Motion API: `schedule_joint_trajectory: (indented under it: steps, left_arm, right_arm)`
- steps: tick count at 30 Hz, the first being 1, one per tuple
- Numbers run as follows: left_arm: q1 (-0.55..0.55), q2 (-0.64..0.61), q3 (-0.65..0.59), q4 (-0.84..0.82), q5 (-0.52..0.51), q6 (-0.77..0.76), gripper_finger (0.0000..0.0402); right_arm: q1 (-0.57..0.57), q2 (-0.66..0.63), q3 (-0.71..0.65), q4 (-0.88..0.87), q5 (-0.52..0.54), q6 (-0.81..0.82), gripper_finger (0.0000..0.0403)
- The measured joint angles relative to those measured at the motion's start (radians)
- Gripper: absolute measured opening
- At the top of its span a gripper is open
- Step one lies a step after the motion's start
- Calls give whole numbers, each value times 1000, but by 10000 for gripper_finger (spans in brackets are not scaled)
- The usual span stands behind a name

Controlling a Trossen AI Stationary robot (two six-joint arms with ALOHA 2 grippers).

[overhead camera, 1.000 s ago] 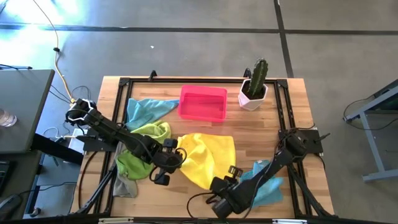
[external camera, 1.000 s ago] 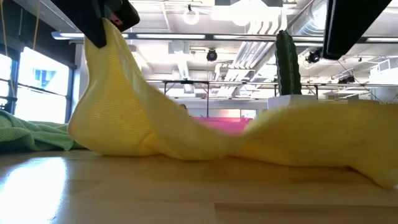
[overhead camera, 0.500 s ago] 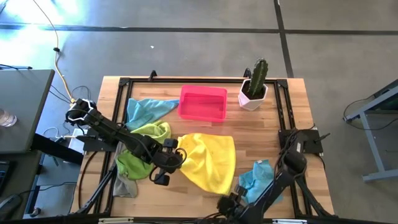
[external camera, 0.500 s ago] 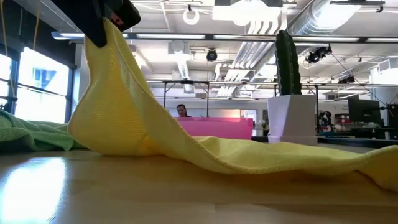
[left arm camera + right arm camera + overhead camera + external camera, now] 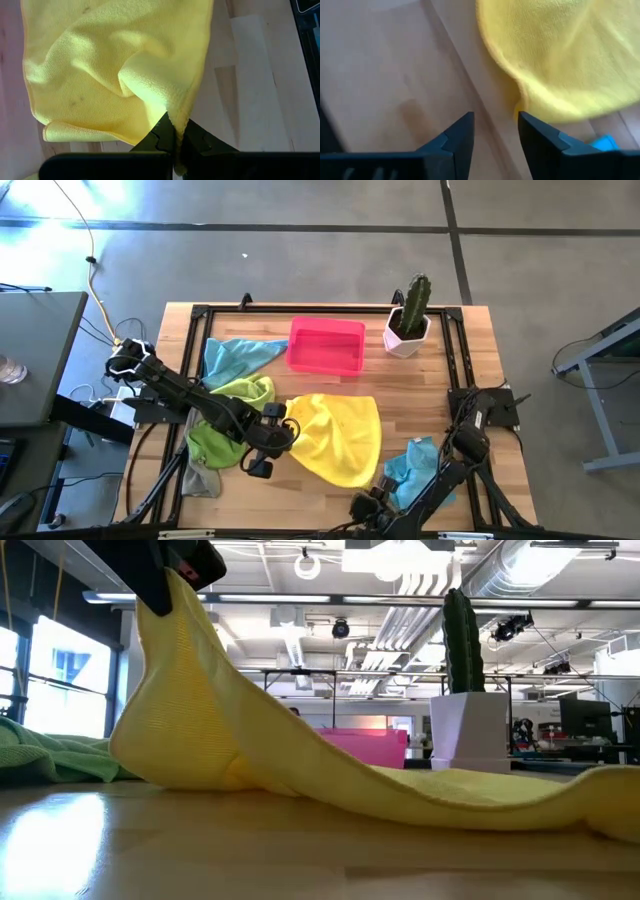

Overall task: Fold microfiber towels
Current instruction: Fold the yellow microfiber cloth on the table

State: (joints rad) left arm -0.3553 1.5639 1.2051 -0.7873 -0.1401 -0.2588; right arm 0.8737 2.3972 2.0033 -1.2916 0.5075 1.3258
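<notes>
Left jaws (image 5: 176, 134) clench a corner of the yellow towel (image 5: 335, 438), lifting it off the table (image 5: 430, 390) centre while the rest lies spread. Right jaws (image 5: 495, 131) stand parted, empty, beside the towel's near edge.

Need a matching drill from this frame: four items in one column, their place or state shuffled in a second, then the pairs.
Items:
1. yellow towel
2. pink tray
3. left hand
4. right hand

States:
A. open, above bare wood beside the yellow cloth's edge
B. spread mid-table, one corner lifted
C. shut on a pinched corner of cloth
D. at the table's far edge, beside the potted cactus

Pairs: 1-B, 2-D, 3-C, 4-A
</notes>
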Motion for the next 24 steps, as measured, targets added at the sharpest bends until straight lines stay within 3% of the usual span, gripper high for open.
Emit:
schedule_joint_trajectory:
  steps: [7,12,24]
  left_arm:
    - [0,0,0,0,0,10,0]
    - [0,0,0,0,0,28,0]
    - [2,0,1,4,-2,49,0]
  right_arm:
    - [32,-4,43,-89,99,87,129]
    - [24,-3,-33,-1,66,91,129]
    - [-29,-3,-93,-10,112,85,129]
